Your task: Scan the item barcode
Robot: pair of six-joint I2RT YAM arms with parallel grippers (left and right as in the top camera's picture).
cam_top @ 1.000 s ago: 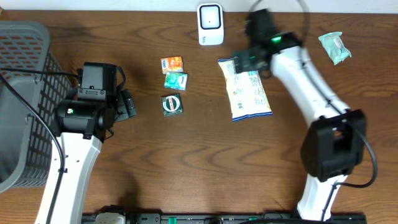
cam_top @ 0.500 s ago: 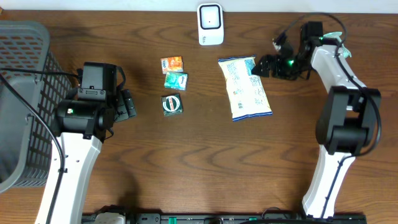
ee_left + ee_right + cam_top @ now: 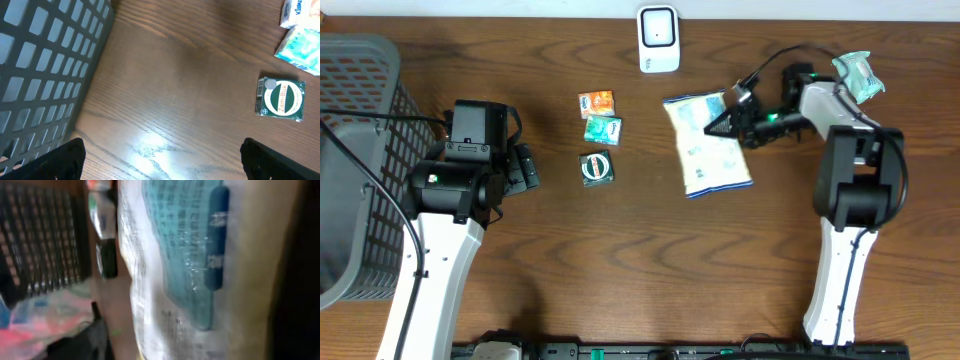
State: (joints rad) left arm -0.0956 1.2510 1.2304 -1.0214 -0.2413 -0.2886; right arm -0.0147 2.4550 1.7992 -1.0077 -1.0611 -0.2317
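- two arms, split roles: the right gripper [image 3: 728, 122] meets the upper right edge of the snack bag [image 3: 703, 152], which lies on the table just below the scanner [image 3: 658, 38], likely to lift it there; whether its jaws pinch the bag i cannot tell
- left gripper [image 3: 527, 167] waits spread wide beside the basket [image 3: 360, 70]
- half a second ago that claw stood apart; the bag has since slid left and tilted
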